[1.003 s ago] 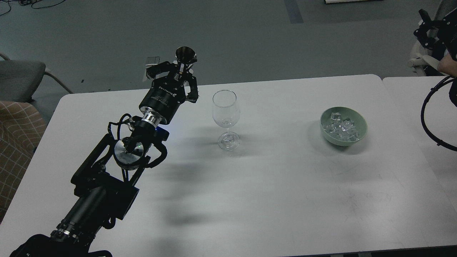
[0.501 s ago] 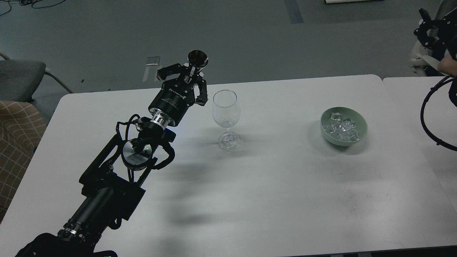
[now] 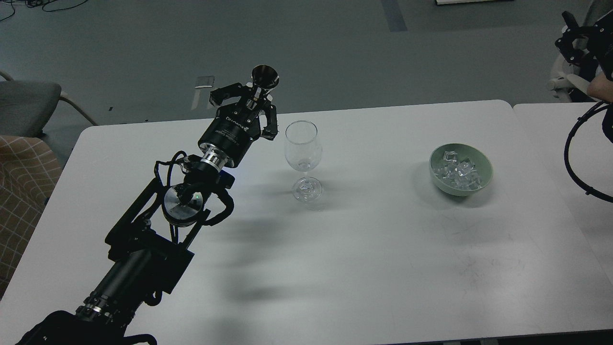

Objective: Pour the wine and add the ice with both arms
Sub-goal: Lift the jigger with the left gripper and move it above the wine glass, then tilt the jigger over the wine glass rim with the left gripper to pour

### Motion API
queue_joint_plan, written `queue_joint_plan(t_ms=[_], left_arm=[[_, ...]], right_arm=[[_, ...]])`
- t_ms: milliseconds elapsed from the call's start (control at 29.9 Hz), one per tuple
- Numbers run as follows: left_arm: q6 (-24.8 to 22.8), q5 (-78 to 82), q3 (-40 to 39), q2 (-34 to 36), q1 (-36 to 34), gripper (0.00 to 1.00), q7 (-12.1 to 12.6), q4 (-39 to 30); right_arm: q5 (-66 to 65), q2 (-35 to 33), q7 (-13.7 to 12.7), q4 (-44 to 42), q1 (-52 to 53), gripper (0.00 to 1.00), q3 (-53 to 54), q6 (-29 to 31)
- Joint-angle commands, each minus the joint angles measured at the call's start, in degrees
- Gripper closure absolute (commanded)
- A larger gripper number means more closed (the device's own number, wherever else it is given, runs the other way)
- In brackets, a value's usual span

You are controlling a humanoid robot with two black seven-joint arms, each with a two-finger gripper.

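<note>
left gripper [image 3: 254, 98] clamps dark cup [image 3: 265, 76], just left of wine glass [image 3: 302, 158].

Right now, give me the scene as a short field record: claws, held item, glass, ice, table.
left claw: raised left of the wine glass, shut on a small dark metal cup
cup: tipped, mouth leaning right
wine glass: upright on the table, looks empty
ice: cubes in the green bowl
green bowl: on the table, right of the glass
right claw: partly in view
table: white

Pale green bowl [image 3: 483, 168]; white table [image 3: 383, 249]; black arm [image 3: 143, 258].
</note>
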Motion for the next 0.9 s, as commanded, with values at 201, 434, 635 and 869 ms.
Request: queue_joint_plan(t_ms=[201, 434, 635, 869], left_arm=[[0.4, 4.9, 0.0, 0.0, -0.3, 1.00, 0.3, -0.1], [0.4, 8.6, 0.0, 0.9, -1.2, 1.00, 0.5, 0.1], [0.4, 9.8, 0.0, 2.1, -1.2, 1.00, 0.5, 0.0], [0.5, 10.5, 0.0, 2.2, -2.1, 1.00, 0.6, -0.1]], right_arm=[[0.0, -0.2, 0.1, 0.0, 0.0, 0.00, 0.0, 0.1], [0.0, -0.3, 0.0, 0.0, -0.1, 0.00, 0.0, 0.1], [0.0, 0.1, 0.0, 0.1, -0.1, 0.00, 0.0, 0.1], [0.0, 0.1, 0.0, 0.1, -0.1, 0.00, 0.0, 0.1]])
